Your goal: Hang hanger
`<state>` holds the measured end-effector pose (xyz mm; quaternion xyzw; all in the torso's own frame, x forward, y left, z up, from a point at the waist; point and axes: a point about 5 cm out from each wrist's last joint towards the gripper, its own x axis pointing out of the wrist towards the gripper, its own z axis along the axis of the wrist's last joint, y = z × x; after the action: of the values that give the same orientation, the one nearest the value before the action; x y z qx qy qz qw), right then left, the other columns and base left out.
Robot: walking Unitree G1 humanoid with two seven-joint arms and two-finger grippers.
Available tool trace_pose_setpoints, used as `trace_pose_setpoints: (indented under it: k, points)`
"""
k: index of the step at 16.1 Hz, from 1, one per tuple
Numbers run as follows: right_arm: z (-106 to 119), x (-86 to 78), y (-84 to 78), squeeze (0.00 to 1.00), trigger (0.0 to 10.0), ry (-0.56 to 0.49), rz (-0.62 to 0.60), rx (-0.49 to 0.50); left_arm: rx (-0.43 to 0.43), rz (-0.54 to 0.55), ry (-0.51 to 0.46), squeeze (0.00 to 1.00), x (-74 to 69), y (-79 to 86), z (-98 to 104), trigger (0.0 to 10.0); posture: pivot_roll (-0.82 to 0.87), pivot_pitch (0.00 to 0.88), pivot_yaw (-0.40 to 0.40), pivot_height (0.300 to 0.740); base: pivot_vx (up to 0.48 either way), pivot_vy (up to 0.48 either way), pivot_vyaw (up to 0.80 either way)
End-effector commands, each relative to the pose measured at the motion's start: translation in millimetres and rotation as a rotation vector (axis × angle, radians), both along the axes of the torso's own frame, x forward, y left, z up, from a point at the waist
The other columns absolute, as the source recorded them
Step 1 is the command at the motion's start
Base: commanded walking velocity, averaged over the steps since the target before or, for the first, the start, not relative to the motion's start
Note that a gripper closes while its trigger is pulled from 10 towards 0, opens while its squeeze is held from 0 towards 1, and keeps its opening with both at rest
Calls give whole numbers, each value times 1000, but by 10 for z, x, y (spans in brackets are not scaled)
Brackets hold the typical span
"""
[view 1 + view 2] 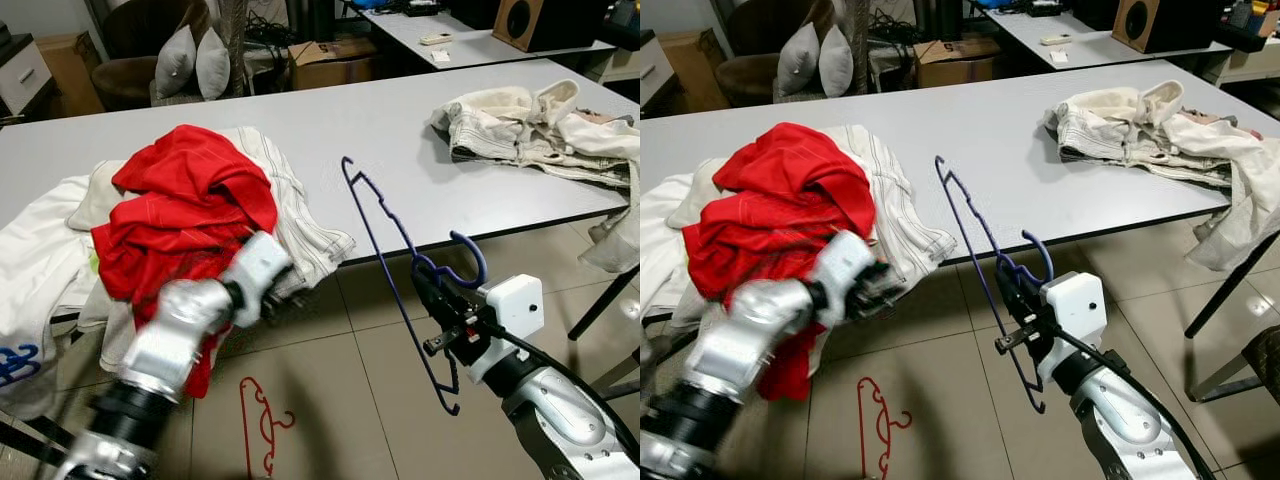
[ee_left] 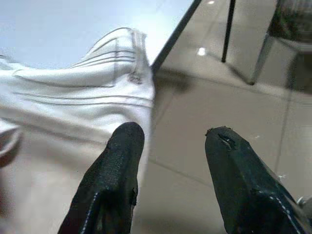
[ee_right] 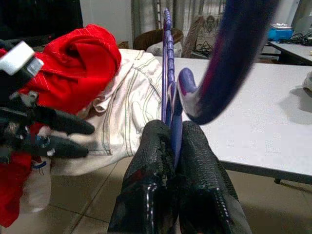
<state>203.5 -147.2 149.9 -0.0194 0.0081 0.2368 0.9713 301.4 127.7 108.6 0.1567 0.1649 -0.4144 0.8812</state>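
The right gripper (image 1: 432, 290) clamps a thin dark-blue plastic hanger (image 1: 385, 215), held edge-on above the tiled floor (image 1: 340, 380) beside the grey worktop (image 1: 400, 130). The left gripper (image 2: 170, 165), fingers spread, hovers by cream striped trousers (image 1: 300, 220) under a red garment (image 1: 185, 210).

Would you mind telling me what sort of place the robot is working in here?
Probably an office or lab used as a laundry test space: long grey tables on tiled floor, a loudspeaker on the far desk, a cardboard box, and clothes heaped on the table.
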Motion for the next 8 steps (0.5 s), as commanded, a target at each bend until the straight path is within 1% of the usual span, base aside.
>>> trace_pose_setpoints:
  k: [1, 2, 3, 4, 5, 6, 7, 8]
  points:
    - [70, -14, 0, 0, 10000, -26, 8, 6, -7, 6, -22, 0, 8, 9, 60, 10000, -76, 0, 71, 740, 0, 0, 0]
    - [67, -15, 3, 0, 10000, -26, 9, 7, -28, -5, -27, 0, -2, -67, 63, 10000, -74, 0, 68, 740, 0, 0, 0]
    - [70, -9, 12, 0, 10000, -27, 14, 8, -89, -51, -37, 0, -34, -178, 112, 10000, -75, 0, 69, 740, 0, 0, 0]
    - [71, -8, 12, 0, 10000, -28, 14, 7, -103, -54, -44, 0, -37, -191, 131, 10000, -75, 0, 69, 740, 0, 0, 0]
    - [73, -8, 10, 0, 10000, -29, 13, 8, -146, -53, -76, 0, -22, -165, 225, 10000, -73, 0, 68, 740, 0, 0, 0]
    - [73, -12, 8, 0, 10000, -29, 12, 9, -158, -44, -101, 0, 4, -95, 311, 10000, -72, 0, 67, 740, 0, 0, 0]
    - [73, -14, 8, 0, 10000, -29, 13, 10, -137, -41, -114, 0, 17, -48, 342, 10000, -71, 0, 67, 740, 0, 0, 0]
    - [71, -18, 8, 0, 10000, -27, 13, 10, -92, -45, -131, 0, 25, 50, 402, 10000, -70, 0, 69, 740, 0, 0, 0]
